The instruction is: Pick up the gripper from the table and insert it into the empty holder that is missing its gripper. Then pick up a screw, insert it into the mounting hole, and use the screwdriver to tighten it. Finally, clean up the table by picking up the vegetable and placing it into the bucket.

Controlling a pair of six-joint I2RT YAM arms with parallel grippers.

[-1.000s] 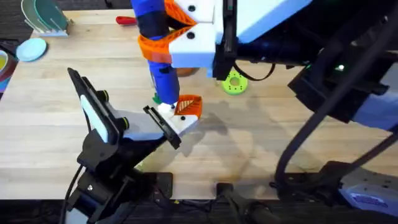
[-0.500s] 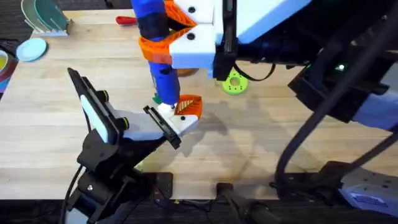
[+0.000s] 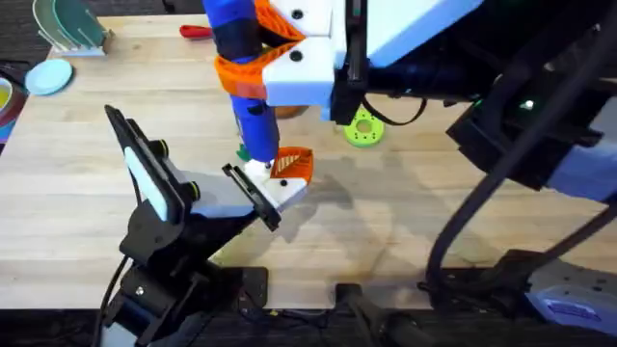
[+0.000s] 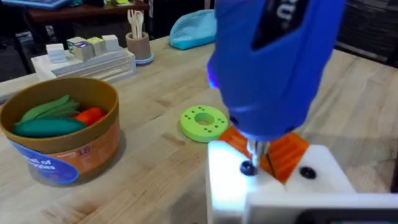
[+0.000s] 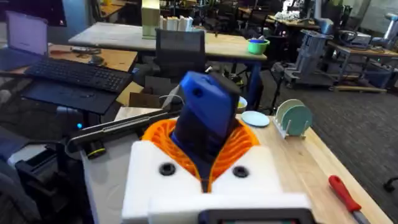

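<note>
Fingers of your right gripper (image 3: 253,60) clamp the blue screwdriver (image 3: 253,120), tip on the screw (image 4: 247,167) in the holder (image 3: 280,191); left gripper is shut. Orange gripper (image 3: 293,165) sits in the holder.

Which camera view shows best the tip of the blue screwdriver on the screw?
The left wrist view: the blue screwdriver comes down close, and its metal tip meets the screw on the white holder. The overhead view shows the contact small. The right wrist view shows the screwdriver's body, held between orange pads.
</note>
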